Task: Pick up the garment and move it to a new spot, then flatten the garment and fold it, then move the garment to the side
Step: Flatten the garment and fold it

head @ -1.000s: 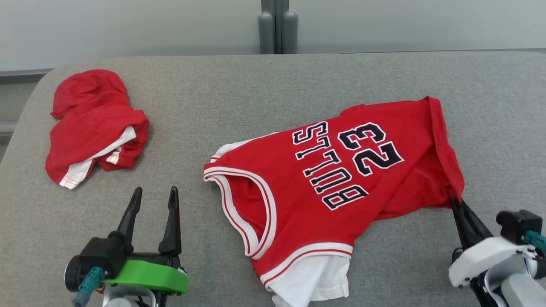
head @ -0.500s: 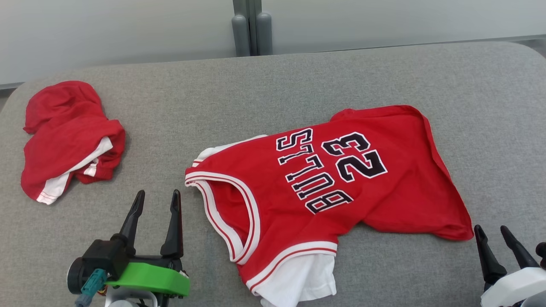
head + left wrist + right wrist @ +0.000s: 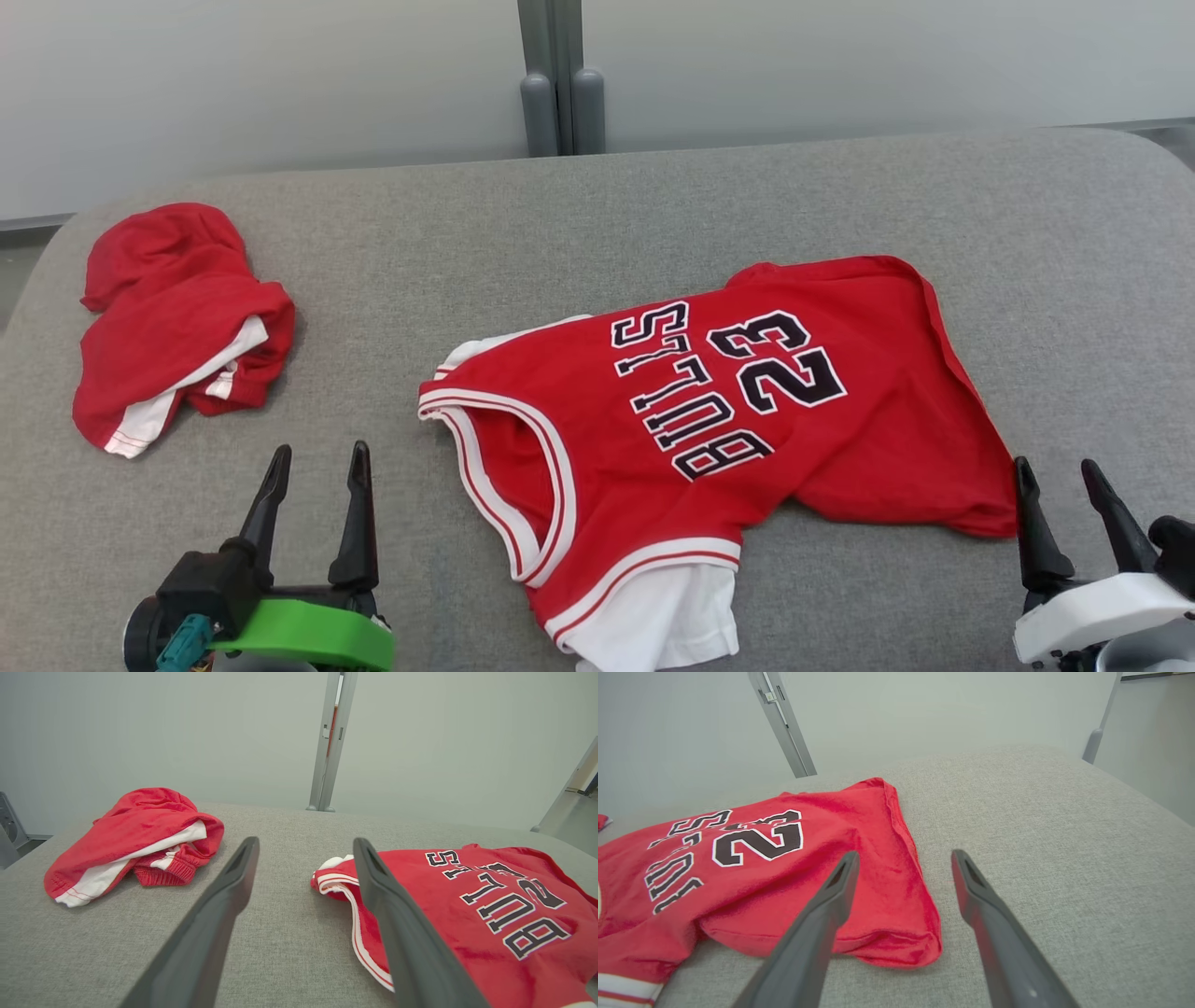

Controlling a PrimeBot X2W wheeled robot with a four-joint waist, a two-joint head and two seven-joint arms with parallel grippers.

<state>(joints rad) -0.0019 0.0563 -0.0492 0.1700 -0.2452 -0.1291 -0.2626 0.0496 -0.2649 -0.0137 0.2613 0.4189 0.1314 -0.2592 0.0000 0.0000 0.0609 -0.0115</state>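
Red Bulls 23 jersey (image 3: 597,448) is lying rumpled on the grey surface (image 3: 653,224), left tool (image 3: 319,448) and right tool (image 3: 1055,461) both sitting spread apart, empty.

The jersey (image 3: 709,439) lies spread on the padded surface (image 3: 653,215), right of centre, with a bundled garment (image 3: 177,327) well apart from it at the far left. Behind the surface's far edge, near the middle, stands a post (image 3: 560,93). At the near edge the left gripper (image 3: 319,451) sits between bundle and jersey (nearer the jersey's left end), and the right gripper (image 3: 1055,464) is just beside the jersey's near right corner.
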